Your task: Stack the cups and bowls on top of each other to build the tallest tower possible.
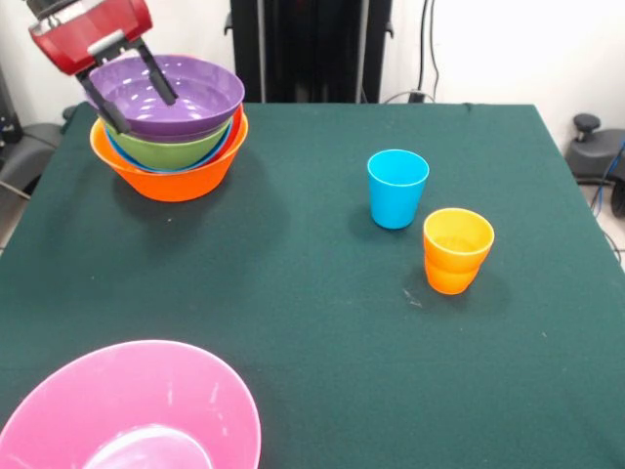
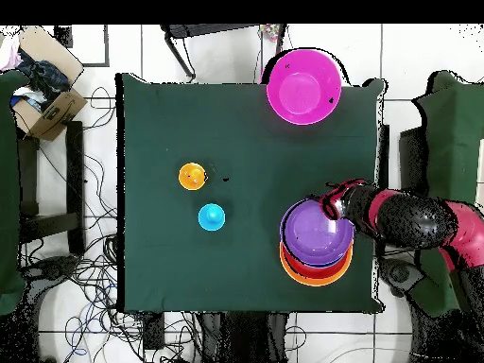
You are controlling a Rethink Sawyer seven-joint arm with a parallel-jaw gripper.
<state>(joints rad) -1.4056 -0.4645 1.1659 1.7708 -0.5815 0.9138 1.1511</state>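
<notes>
The tower stands at the table's far left in the front view: a big orange bowl [image 1: 174, 179] as base, with red-orange, blue and green bowls [image 1: 168, 149] nested in it and a purple bowl [image 1: 181, 98] on top, slightly tilted. My gripper [image 1: 148, 115] is open astride the purple bowl's near-left rim, one finger inside and one outside. In the overhead view the gripper [image 2: 333, 206] is at the purple bowl's [image 2: 317, 232] rim. A blue cup [image 1: 397, 188] stands upright mid-table. A yellow-orange cup [image 1: 458, 234] sits beside it.
A large pink bowl [image 1: 132, 410] sits at the near left edge of the table in the front view and shows at the table's top edge in the overhead view [image 2: 302, 87]. The dark green tablecloth [image 1: 293, 293] covers the table. A cardboard box [image 2: 45, 104] lies off the table.
</notes>
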